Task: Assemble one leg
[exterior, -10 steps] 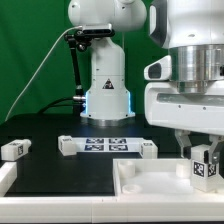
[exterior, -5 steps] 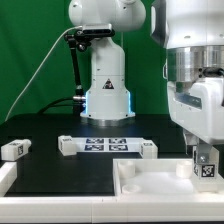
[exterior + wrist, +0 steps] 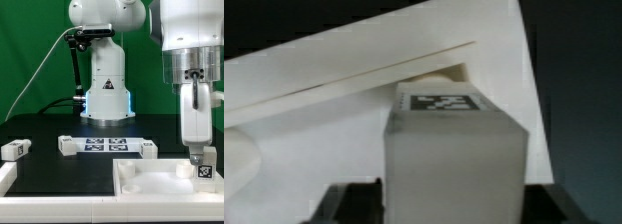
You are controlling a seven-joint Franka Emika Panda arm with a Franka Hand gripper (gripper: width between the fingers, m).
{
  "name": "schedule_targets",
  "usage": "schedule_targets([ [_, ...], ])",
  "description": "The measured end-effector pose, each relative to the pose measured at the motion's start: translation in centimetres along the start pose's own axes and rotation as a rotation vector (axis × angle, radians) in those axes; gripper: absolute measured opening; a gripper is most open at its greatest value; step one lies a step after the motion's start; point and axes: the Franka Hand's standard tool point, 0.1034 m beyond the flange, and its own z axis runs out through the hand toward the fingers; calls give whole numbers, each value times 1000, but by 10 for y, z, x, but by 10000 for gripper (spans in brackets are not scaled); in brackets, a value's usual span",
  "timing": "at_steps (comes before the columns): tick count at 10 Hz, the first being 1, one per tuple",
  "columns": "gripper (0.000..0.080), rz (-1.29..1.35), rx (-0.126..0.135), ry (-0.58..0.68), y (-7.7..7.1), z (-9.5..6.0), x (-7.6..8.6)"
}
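The big white arm (image 3: 190,70) reaches down at the exterior view's right. Under it, the flat white panel (image 3: 150,178) lies on the black surface (image 3: 60,125). The marker board (image 3: 105,146) lies behind the panel. The tool (image 3: 203,160) is clamped on the leg (image 3: 206,166), which stands upright at the panel's corner. Another small tagged block (image 3: 12,149) sits far off at the left.

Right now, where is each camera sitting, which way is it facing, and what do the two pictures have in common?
Exterior view: off the arm, low at the table edge, facing across the black table toward the robot's base; shows the arm and gripper.
Wrist view: on the wrist, looking along the gripper at the leg and the white panel beyond; only dark finger parts show at the frame edge.
Shared: the tagged leg and the white panel.
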Motion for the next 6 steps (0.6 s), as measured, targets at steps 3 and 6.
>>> schedule_targets([
  [3,614,-221,9,1,-3,-1,0],
  [6,648,-616,-1,-4,-1,-2,-9],
])
